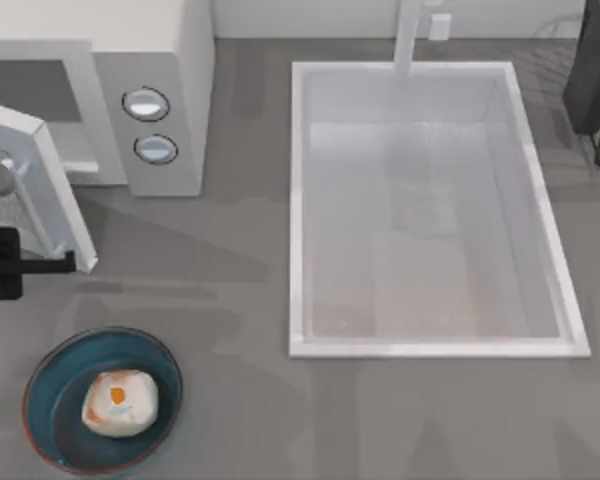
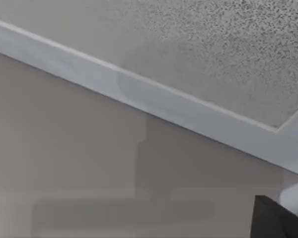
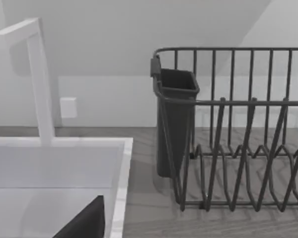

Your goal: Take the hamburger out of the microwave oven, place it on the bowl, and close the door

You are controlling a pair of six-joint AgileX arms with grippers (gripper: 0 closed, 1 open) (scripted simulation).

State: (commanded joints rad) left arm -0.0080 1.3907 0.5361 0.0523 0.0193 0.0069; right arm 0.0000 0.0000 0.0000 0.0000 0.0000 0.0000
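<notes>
The hamburger (image 1: 120, 402) already sits in the bowl (image 1: 50, 385) at the lower left of the top view, so the door (image 1: 50, 185) is what remains. It looks stiff, light and smooth, best pushed flat on its outer face near the free edge. The left end effector (image 1: 65, 263) touches that edge at the left; whether it is spread I cannot tell. The microwave oven (image 1: 170, 60) stands at the upper left.

hamburger (image 1: 120, 402) sits in bowl (image 1: 50, 380); door (image 1: 50, 185) ajar.
</notes>
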